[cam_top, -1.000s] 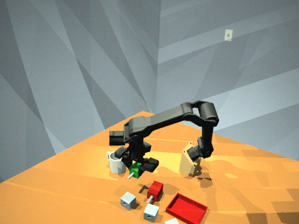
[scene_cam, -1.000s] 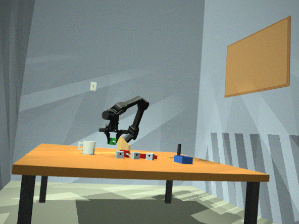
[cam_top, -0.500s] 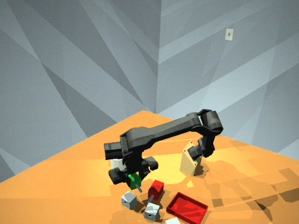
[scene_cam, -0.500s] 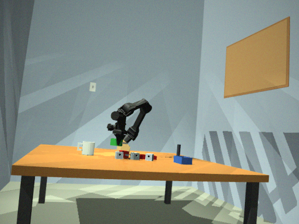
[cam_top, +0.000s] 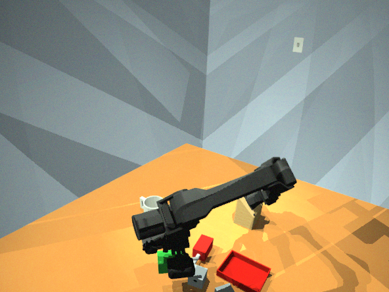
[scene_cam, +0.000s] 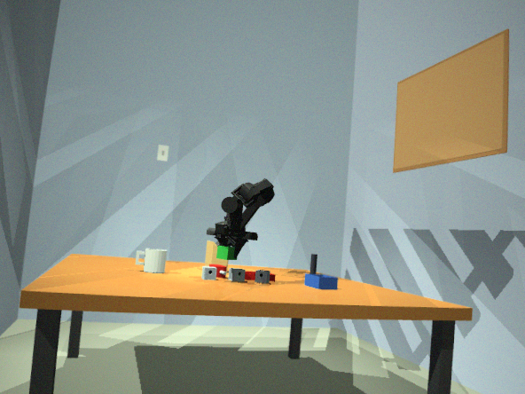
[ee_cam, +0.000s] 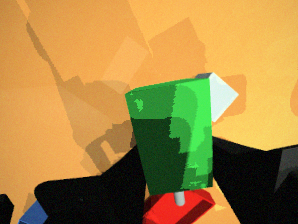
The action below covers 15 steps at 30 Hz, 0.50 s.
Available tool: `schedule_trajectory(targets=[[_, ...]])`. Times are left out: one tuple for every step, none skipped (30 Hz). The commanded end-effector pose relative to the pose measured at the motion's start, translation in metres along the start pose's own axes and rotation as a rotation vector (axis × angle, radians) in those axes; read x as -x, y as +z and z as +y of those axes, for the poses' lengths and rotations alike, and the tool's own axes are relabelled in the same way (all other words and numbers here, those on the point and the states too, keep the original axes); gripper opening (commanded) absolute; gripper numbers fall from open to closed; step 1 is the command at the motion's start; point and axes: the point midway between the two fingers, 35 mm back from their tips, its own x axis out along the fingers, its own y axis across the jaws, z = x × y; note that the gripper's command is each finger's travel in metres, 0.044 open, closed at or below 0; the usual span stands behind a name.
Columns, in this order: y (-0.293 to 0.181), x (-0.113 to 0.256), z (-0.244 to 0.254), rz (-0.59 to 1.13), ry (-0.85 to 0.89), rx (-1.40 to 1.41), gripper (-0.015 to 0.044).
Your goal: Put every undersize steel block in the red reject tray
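- In the exterior view's centre, our jaws (cam_top: pixel 175 263) (scene_cam: pixel 230 252) grip the green gauge (cam_top: pixel 162 262) (scene_cam: pixel 226 252) (ee_cam: pixel 172 135) above the table (cam_top: pixel 98 243) (scene_cam: pixel 133 288) (ee_cam: pixel 50 30)
- Below and right of the gauge, we see 2 steel blocks (scene_cam: pixel 238 275) (scene_cam: pixel 262 276)
- At the top view's lower right lies our red tray (cam_top: pixel 244 271)

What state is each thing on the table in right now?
Gripper: shut on the green gauge
Green gauge: held, raised above the table
Red gauge: lying on the table
Red tray: nothing visible inside
Mug: upright
Blue block: flat, dark post upright
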Motion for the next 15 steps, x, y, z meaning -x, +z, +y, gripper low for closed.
schedule_trajectory(targets=[[-0.002, 0.003, 0.026, -0.005, 0.012, 0.32, 0.0], [-0.003, 0.003, 0.032, -0.005, 0.014, 0.402, 0.0], [-0.004, 0.003, 0.038, -0.005, 0.016, 0.484, 0.0], [-0.005, 0.002, 0.044, -0.005, 0.018, 0.567, 0.0], [-0.007, 0.002, 0.051, -0.005, 0.02, 0.649, 0.0], [-0.008, 0.002, 0.057, -0.005, 0.022, 0.731, 0.0], [-0.01, 0.002, 0.063, -0.005, 0.025, 0.813, 0.0], [-0.012, 0.002, 0.069, -0.005, 0.027, 0.896, 0.0], [-0.014, 0.001, 0.074, -0.006, 0.029, 0.963, 0.0], [-0.015, 0.001, 0.077, -0.006, 0.031, 1.003, 0.0], [-0.015, 0.001, 0.078, -0.006, 0.031, 1.016, 0.0], [-0.015, 0.001, 0.078, -0.006, 0.031, 1.016, 0.0], [-0.015, 0.001, 0.078, -0.006, 0.031, 1.016, 0.0], [-0.015, 0.001, 0.078, -0.006, 0.031, 1.016, 0.0], [-0.015, 0.001, 0.078, -0.006, 0.031, 1.016, 0.0]])
